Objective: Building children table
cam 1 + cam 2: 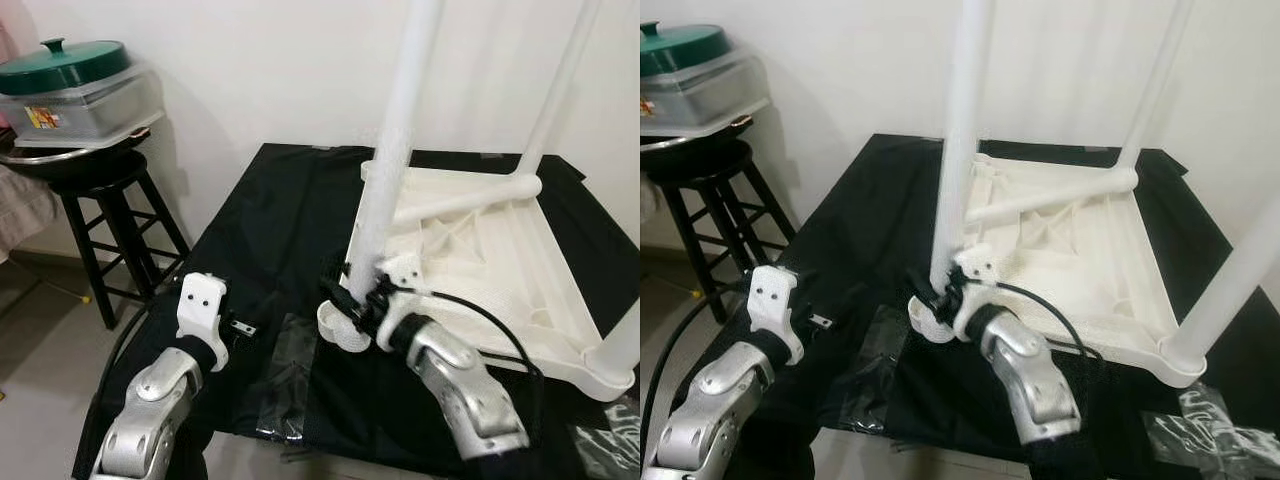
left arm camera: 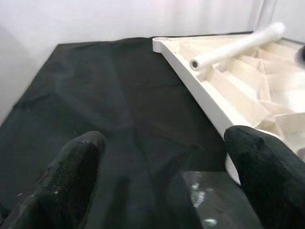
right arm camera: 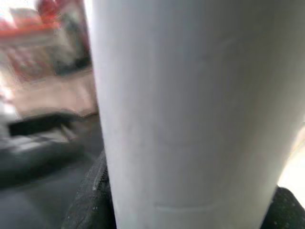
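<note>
A white plastic children's table (image 1: 500,262) lies upside down on a black cloth (image 1: 270,215). Two white legs stand up from its corners. My right gripper (image 1: 356,298) is shut on a loose third leg (image 1: 392,140), low down by its socket; that leg (image 3: 190,105) sits between the black fingers (image 3: 90,200). A fourth leg (image 1: 468,200) lies loose across the table's ribbed underside. My left gripper (image 2: 164,157) hovers open over the cloth, left of the table's near corner, holding nothing.
A black wooden stool (image 1: 110,215) at the left carries a clear tub and a green-lidded pot (image 1: 62,62). Clear plastic bags (image 1: 285,385) lie on the cloth near its front edge, another bag (image 1: 608,440) at the right. A small metal part (image 1: 241,327) belongs to my left gripper.
</note>
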`<state>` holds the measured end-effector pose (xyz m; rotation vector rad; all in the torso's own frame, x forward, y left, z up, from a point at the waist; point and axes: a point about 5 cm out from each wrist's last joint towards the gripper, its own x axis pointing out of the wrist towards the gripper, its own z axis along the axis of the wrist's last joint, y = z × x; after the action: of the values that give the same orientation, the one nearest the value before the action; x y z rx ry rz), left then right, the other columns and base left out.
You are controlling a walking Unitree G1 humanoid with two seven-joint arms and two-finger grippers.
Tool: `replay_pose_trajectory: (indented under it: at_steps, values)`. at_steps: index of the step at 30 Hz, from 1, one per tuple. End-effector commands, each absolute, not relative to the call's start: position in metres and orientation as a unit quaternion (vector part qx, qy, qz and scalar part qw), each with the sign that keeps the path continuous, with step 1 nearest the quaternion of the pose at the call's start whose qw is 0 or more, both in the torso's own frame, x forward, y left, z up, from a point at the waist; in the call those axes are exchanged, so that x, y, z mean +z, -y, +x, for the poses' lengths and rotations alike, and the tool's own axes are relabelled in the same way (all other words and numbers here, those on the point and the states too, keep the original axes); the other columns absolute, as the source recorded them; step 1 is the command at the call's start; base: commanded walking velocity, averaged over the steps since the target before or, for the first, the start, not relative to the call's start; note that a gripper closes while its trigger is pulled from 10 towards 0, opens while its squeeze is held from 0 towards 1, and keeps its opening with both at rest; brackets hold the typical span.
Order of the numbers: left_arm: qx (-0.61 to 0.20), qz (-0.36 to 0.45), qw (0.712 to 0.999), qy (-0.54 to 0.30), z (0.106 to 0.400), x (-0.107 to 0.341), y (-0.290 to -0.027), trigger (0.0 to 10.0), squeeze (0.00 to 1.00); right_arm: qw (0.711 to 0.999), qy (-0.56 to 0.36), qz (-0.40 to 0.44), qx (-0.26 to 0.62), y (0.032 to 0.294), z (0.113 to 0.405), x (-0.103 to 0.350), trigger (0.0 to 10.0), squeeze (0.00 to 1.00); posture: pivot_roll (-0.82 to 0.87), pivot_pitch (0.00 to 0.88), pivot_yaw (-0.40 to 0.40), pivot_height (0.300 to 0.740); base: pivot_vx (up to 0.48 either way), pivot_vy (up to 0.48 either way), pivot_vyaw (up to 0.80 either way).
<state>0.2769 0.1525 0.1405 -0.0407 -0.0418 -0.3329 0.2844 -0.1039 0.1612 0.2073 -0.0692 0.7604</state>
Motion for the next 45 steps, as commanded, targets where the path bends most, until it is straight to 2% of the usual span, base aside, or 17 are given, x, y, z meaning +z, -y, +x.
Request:
replay_pose_trajectory:
  at_steps: [1, 3, 4, 8, 13, 45]
  values:
    - [-0.165, -0.031, 0.986, 0.007, 0.274, 0.136, -0.153, 10.0, 0.0, 0.9, 0.059, 0.135, 0.411, 0.095, 0.275, 0.172, 10.0, 0.0, -0.03, 0.0, 0.025, 0.74, 0.0, 0.0, 0.0]
    - [-0.173, -0.059, 0.983, -0.003, 0.269, 0.131, -0.145, 10.0, 0.0, 0.872, 0.065, 0.199, 0.443, 0.088, 0.255, 0.171, 10.0, 0.0, -0.04, 0.0, 0.027, 0.74, 0.0, 0.0, 0.0]
    - [-0.186, -0.068, 0.98, -0.012, 0.265, 0.126, -0.137, 10.0, 0.0, 0.868, 0.046, 0.215, 0.445, 0.082, 0.25, 0.163, 10.0, 0.0, -0.05, 0.0, 0.032, 0.74, 0.0, 0.0, 0.0]
    - [-0.199, -0.07, 0.977, -0.02, 0.261, 0.12, -0.129, 10.0, 0.0, 0.872, 0.01, 0.211, 0.441, 0.077, 0.251, 0.151, 10.0, 0.0, -0.04, 0.0, 0.031, 0.74, 0.0, 0.0, 0.0]
    - [-0.187, -0.088, 0.978, -0.007, 0.269, 0.123, -0.13, 10.0, 0.0, 0.896, -0.017, 0.234, 0.377, 0.09, 0.268, 0.142, 10.0, 0.0, -0.04, 0.0, 0.023, 0.74, 0.0, 0.0, 0.0]
    - [-0.199, -0.07, 0.977, 0.002, 0.271, 0.125, -0.126, 10.0, 0.0, 0.885, -0.024, 0.233, 0.403, 0.09, 0.266, 0.15, 10.0, 0.0, -0.04, 0.0, 0.022, 0.74, 0.0, 0.0, 0.0]
